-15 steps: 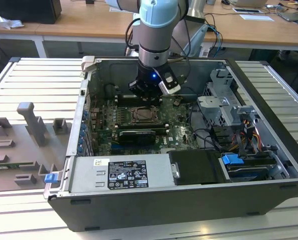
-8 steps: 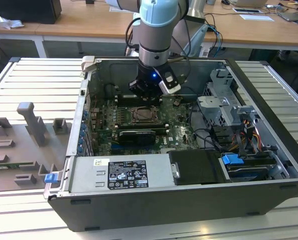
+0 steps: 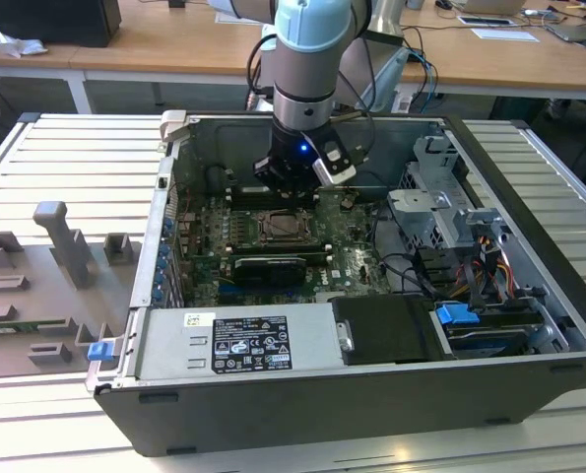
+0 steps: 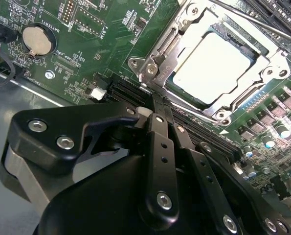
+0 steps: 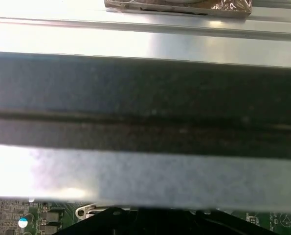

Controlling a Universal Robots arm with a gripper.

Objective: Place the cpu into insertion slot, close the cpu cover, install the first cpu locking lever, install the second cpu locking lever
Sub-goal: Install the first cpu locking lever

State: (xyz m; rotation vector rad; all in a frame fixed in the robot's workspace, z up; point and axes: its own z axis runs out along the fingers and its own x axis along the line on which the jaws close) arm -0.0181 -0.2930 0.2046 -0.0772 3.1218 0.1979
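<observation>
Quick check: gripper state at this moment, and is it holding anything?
Gripper: shut, holding nothing, its tip at the edge of the cpu cover, which lies closed over the cpu.

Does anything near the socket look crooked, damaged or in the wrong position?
Nothing stands out. In the second wrist view the cpu lies flat and square in the insertion slot, and the cpu cover frames it evenly. The gripper points at the socket's edge. No bent or loose parts are visible.
</observation>
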